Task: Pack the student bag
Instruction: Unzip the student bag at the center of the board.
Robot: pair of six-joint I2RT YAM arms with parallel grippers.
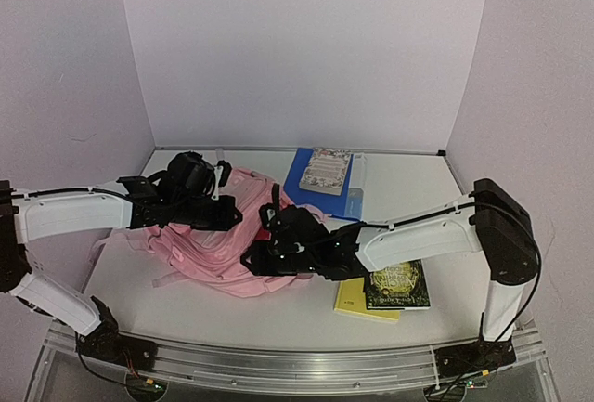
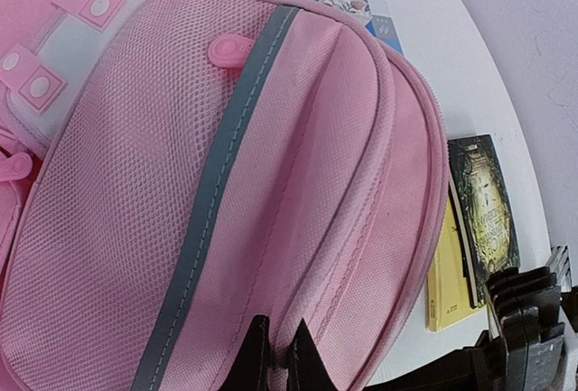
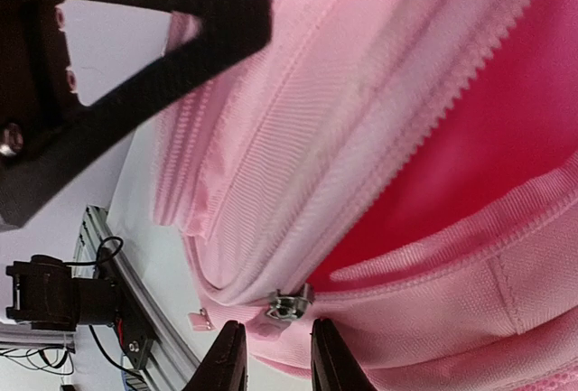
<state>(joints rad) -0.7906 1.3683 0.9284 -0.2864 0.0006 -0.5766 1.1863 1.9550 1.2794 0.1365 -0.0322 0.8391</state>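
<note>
Student bag (image 3: 388,93) zip slider (image 3: 287,304) sits just beyond the slightly parted, empty right end effector (image 3: 276,335)

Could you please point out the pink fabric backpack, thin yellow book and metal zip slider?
Pink fabric backpack (image 2: 117,201): left wrist view, mesh panel.
Thin yellow book (image 1: 350,299): top external view, left edge.
Metal zip slider (image 3: 288,302): right wrist view, body.

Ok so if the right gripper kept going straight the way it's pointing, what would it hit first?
Most likely the zipper slider on the student bag: it sits just ahead of the right gripper, in line with the gap between its parted jaws. Depth is unclear this close, so they may be touching.
</note>
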